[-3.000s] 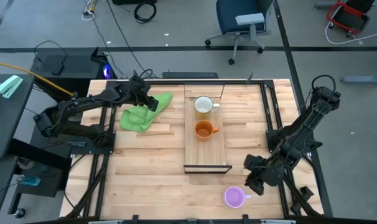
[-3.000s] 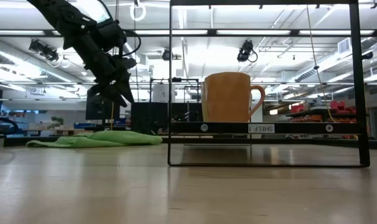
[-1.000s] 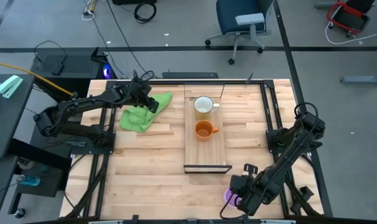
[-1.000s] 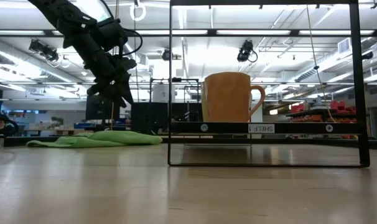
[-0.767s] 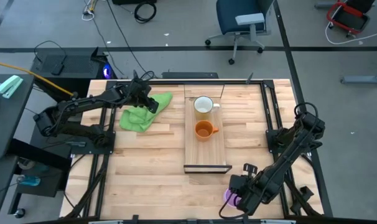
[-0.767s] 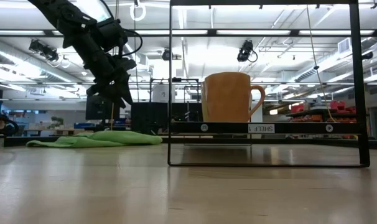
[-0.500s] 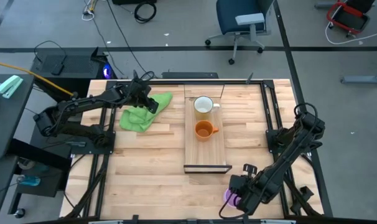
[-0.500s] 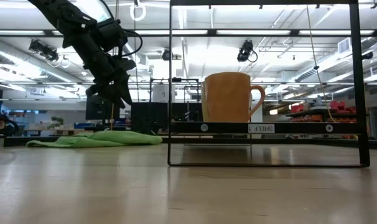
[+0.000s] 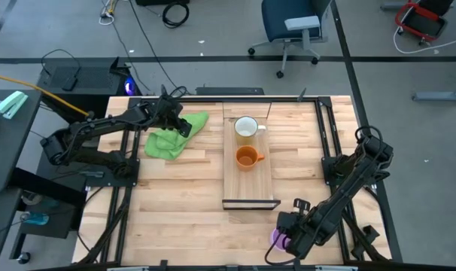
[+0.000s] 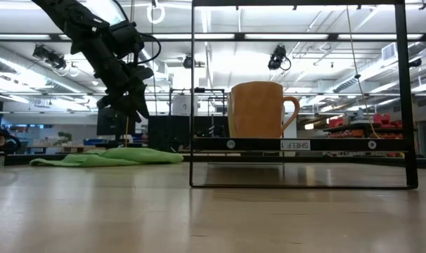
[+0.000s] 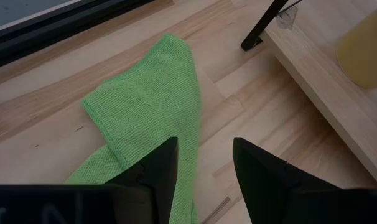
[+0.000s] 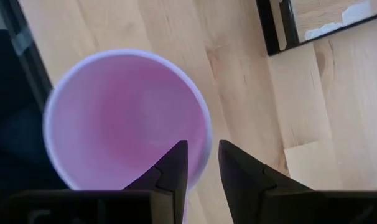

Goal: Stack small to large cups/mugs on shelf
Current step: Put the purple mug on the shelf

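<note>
The light purple mug [image 12: 120, 118] stands upright on the tabletop near the front edge, right of the shelf's framed end; in the high view [image 9: 276, 236] my right arm mostly covers it. My right gripper [image 12: 203, 163] is above it, open around its rim. The white mug [image 9: 246, 128] and the orange mug [image 9: 247, 157] stand upright on the light-wood shelf [image 9: 250, 188]. My left gripper [image 9: 184, 126] hangs open and empty above the green cloth [image 9: 166, 141] at the far left. My right gripper has one finger [image 12: 173, 165] inside the purple mug and one [image 12: 238, 171] outside, with the rim wall [image 12: 204, 144] between them. The fingers come from above, pointing down. The mug stands upright on the table.
The shelf's black frame [image 10: 297, 91] rises at its near end, close to the purple mug. The green cloth [image 11: 151, 118] lies crumpled left of the shelf. Bare tabletop [image 9: 183, 203] lies at the front left. The table's front edge is just beyond the purple mug.
Since the earliest frame my right gripper has gone left and toward the near edge, onto the purple mug. Over the last second my left arm and all mugs have stayed still.
</note>
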{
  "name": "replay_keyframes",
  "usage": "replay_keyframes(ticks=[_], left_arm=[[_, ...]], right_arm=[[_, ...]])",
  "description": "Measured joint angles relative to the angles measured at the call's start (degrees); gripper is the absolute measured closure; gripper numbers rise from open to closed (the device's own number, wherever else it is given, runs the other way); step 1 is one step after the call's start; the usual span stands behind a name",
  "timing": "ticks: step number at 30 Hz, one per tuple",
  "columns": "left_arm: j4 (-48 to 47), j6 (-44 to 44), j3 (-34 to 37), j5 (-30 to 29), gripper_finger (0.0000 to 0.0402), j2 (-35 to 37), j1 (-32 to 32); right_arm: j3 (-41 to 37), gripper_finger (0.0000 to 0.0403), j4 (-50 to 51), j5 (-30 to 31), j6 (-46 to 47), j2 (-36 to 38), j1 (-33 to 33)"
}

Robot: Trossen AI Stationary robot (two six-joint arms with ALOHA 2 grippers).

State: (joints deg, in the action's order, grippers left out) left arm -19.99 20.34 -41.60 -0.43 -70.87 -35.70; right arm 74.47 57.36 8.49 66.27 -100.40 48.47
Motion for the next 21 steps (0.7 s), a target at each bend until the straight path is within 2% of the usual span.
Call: replay_keyframes(ticks=[14,21], left_arm=[[0.0,0.0,0.0,0.0,0.0239,0.0,0.0],[0.0,0.0,0.0,0.0,0.0239,0.0,0.0]], right_arm=[[-2.8,0.0306,-3.5,-0.5,0.2,0.0,-0.5],[-2.8,0.0342,-3.5,-0.5,1.2,0.0,-1.0]])
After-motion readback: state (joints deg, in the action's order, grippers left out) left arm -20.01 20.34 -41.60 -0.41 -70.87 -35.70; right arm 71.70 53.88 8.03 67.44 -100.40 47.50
